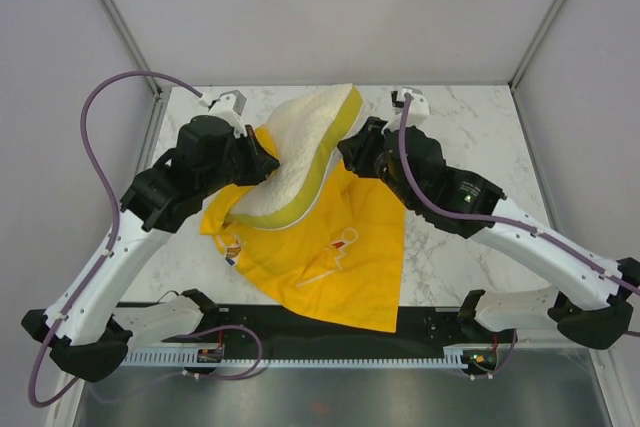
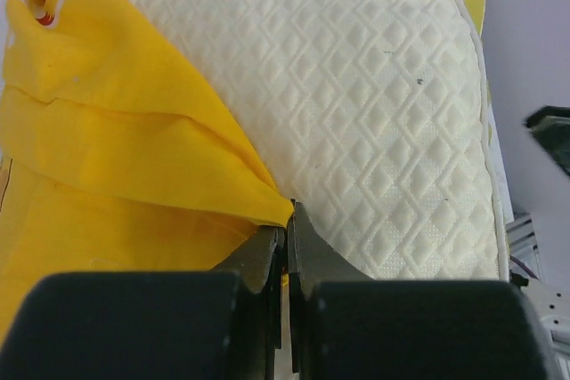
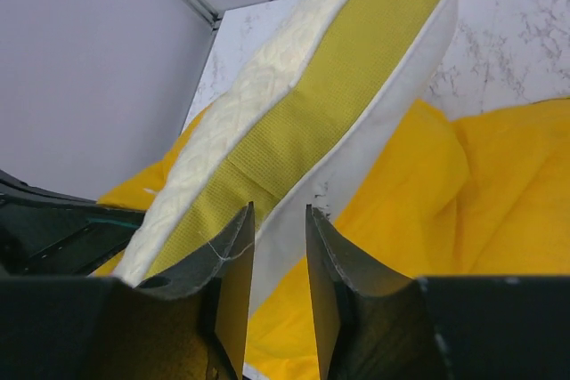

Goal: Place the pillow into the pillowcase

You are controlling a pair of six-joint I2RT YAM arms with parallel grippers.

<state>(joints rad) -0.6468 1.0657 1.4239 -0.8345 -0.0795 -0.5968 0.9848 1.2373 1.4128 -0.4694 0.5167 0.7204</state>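
Note:
The white quilted pillow with its yellow edge band is tilted up, its near-left end resting on the yellow pillowcase, which is spread on the table. My left gripper is shut on a folded edge of the pillowcase, right beside the pillow's quilted face. My right gripper is at the pillow's long side. In the right wrist view its jaws stand narrowly apart, at the pillow's white lower edge below the yellow band. The pillowcase print is mostly hidden.
The marble table is boxed in by grey walls and metal posts. A black rail with both arm bases runs along the near edge. Purple cables loop off each arm.

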